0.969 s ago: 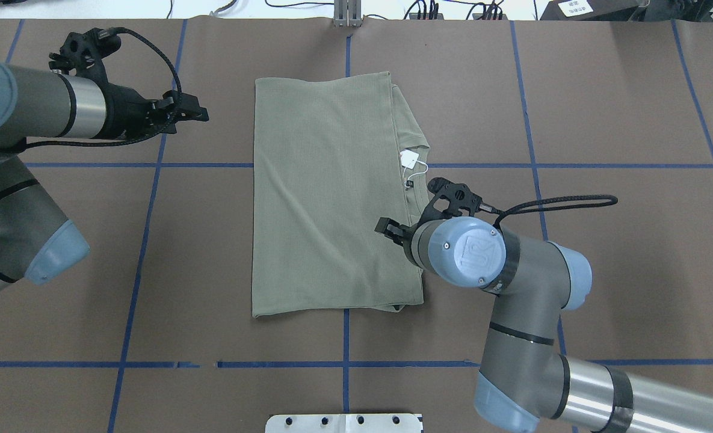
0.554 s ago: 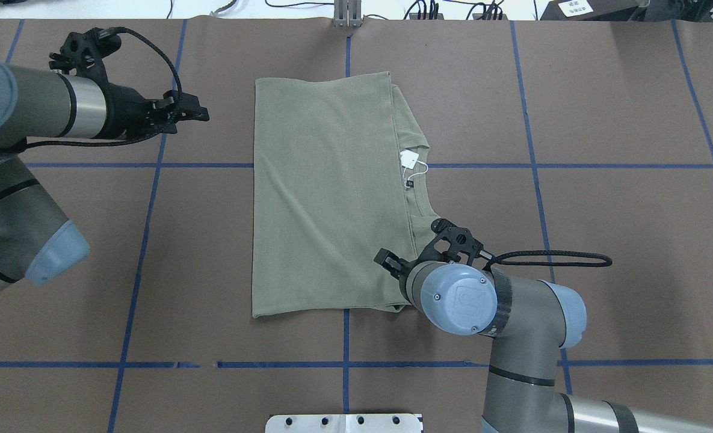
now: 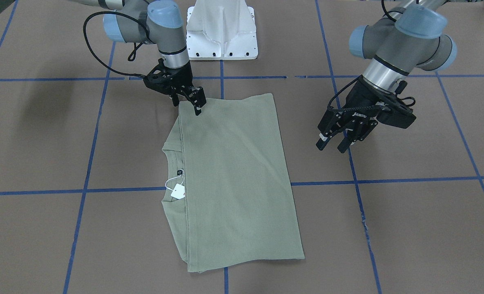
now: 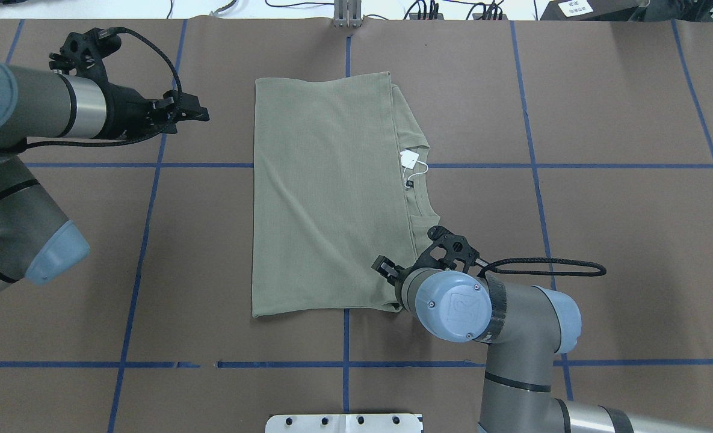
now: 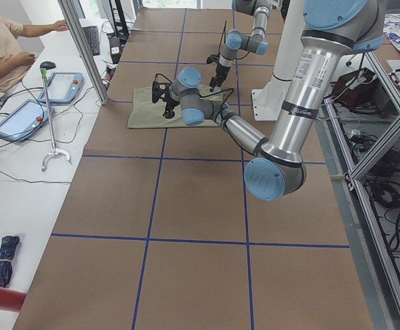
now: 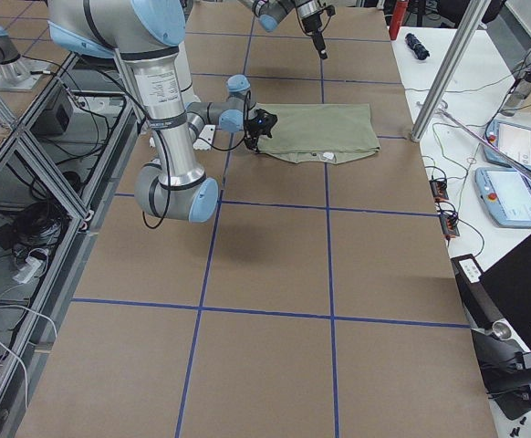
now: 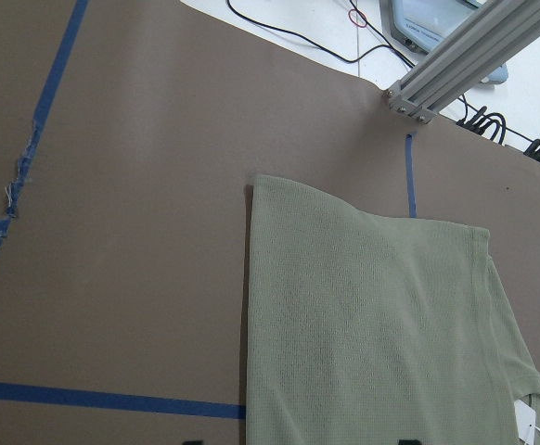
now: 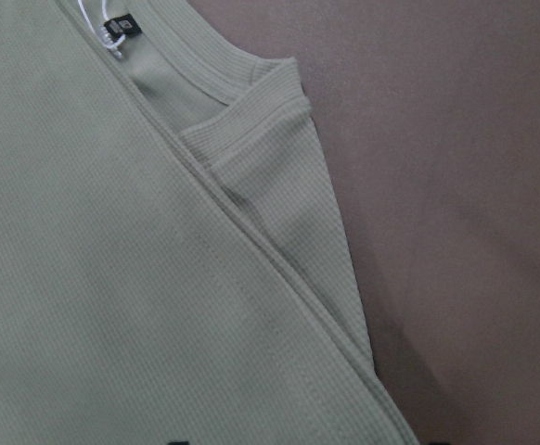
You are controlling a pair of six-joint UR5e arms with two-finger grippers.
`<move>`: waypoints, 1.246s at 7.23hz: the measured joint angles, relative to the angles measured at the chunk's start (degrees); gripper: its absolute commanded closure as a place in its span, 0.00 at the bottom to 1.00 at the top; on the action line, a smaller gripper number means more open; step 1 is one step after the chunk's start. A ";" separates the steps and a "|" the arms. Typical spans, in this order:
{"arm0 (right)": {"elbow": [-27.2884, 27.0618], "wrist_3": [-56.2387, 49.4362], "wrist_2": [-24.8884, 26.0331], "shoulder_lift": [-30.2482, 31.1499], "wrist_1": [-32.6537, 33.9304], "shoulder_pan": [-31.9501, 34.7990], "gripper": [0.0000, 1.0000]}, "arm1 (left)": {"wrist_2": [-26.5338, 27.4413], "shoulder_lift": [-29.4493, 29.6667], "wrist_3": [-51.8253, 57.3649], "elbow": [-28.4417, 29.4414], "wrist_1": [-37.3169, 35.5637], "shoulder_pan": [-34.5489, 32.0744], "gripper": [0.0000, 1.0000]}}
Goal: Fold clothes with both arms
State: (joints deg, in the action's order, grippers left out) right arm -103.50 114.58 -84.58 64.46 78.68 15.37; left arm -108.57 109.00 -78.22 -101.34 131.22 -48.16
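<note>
Since the earlier frame the right end effector (image 3: pixel 187 105) has travelled along the shirt's (image 4: pixel 326 198) collar-side edge to the corner nearest the robot and sits low there, fingers apart. The left end effector (image 3: pixel 332 146), fingers likewise apart, is unmoved above bare bench (image 4: pixel 603 210), well clear of the shirt. From overhead the right wrist (image 4: pixel 455 305) hides most of its fingers and that corner; the shirt, a ribbed sage knit folded to a rectangle, lies flat at bench centre, white tag (image 4: pixel 410 159) at the neckline.
</note>
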 measured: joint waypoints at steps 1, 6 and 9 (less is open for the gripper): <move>-0.34 -0.12 -0.08 -0.05 0.10 0.11 0.10 | 0.01 -0.01 0.00 0.00 0.00 0.00 0.24; -2.31 -0.85 -0.40 -0.46 5.16 -0.21 0.10 | 0.02 0.02 -0.08 0.00 0.00 -0.03 0.24; 0.50 -0.83 -0.45 -2.35 4.89 -0.24 0.12 | 0.02 -0.05 -0.09 0.00 0.00 0.00 0.24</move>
State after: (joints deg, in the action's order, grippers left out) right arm -103.00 113.75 -85.03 62.11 83.57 15.13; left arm -108.54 108.95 -78.31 -101.34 131.22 -48.17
